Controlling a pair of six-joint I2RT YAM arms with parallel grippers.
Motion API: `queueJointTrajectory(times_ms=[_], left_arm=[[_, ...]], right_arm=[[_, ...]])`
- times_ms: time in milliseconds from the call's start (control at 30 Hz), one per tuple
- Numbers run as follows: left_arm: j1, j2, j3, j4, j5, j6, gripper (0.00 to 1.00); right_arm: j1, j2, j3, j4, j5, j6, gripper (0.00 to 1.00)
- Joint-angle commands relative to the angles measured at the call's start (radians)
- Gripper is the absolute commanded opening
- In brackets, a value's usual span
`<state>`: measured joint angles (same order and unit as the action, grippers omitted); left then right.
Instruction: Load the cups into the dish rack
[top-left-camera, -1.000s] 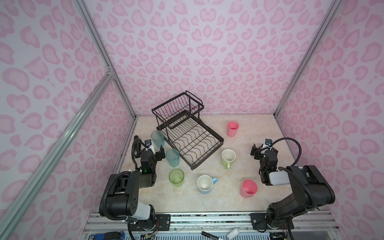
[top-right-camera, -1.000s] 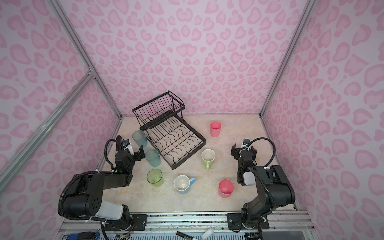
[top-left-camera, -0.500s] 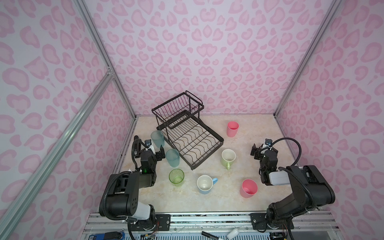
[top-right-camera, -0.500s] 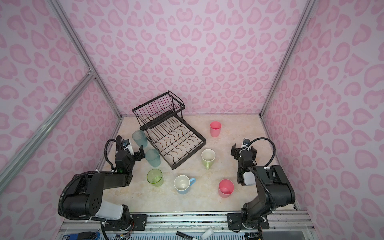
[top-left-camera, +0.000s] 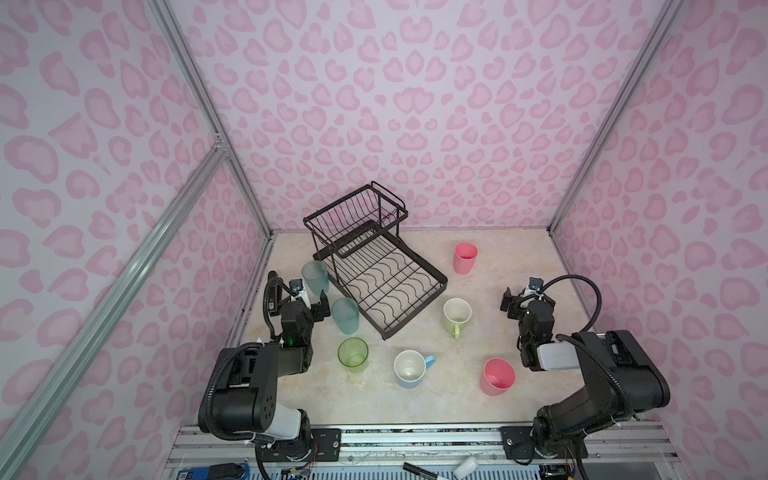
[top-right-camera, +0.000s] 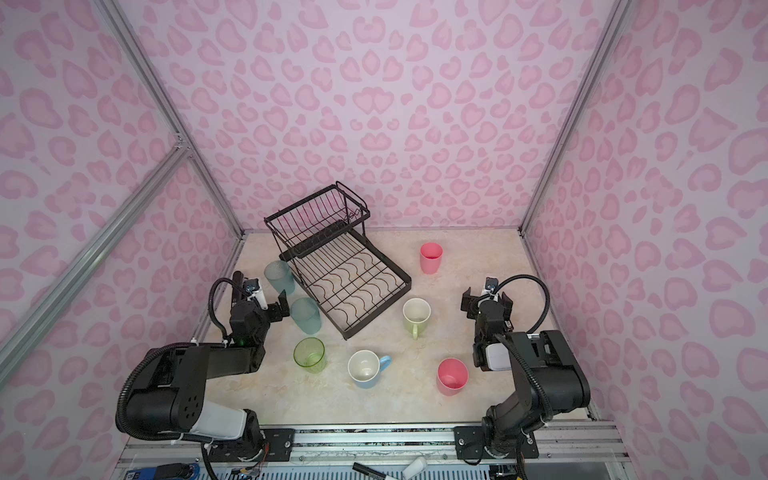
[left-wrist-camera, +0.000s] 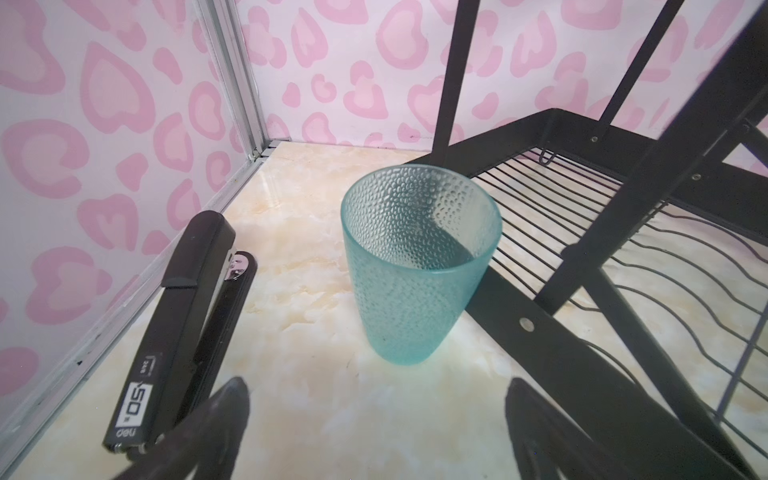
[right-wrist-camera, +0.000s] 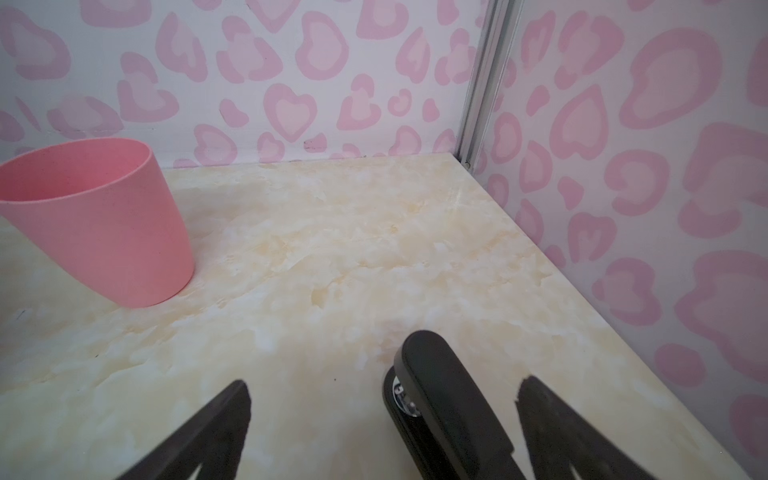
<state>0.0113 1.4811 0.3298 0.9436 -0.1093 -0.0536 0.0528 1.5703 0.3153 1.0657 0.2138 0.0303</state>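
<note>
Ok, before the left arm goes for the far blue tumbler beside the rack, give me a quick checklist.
1. Left pincer open and empty: ok.
2. Right pincer open and empty: ok.
3. Far blue tumbler upright, straight ahead of the left pincer: ok.
4. Dish rack holds no cups, lower tray free: ok.
5. Stapler clear of the left pincer's near finger: cannot tell.
6. Room for a finger between tumbler and dish rack: cannot tell.

You see a black stapler (left-wrist-camera: 183, 328) lying on the marbled tabletop (left-wrist-camera: 311, 395), close beside the heart-patterned wall (left-wrist-camera: 83, 166); a second black stapler (right-wrist-camera: 444, 399) lies on that same tabletop.
</note>
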Motion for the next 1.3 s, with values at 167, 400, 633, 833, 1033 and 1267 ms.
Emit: queueJointTrajectory(times_ms=[167,400,633,833,1033,1267], left_arm=[[-0.002,-0.009,-0.002,0.041,0.000,-0.001,0.97],[-0.009,-0.037,0.023,-0.026,-0.053,-0.017,0.97],[-0.009,-0.102,0.102,-0.230,-0.093,-0.041,0.97],[-0.010,-0.141,0.166,-0.382,-0.161,-0.092,0.97],[-0.010,-0.204,0.224,-0.513,-0.183,-0.162,0.97],[-0.010,-0.246,0.356,-0.771,-0.261,-0.269,1.00]], right_arm=[[0.040,-0.013,-0.019,0.045,0.119,-0.030,1.00],[0.068,-0.055,-0.019,0.019,0.176,-0.045,0.99],[0.148,-0.064,0.038,-0.069,0.294,-0.121,0.99],[0.158,-0.107,0.057,-0.124,0.348,-0.115,0.98],[0.197,-0.134,0.082,-0.154,0.434,-0.145,0.97],[0.229,-0.190,0.117,-0.238,0.467,-0.114,0.96]])
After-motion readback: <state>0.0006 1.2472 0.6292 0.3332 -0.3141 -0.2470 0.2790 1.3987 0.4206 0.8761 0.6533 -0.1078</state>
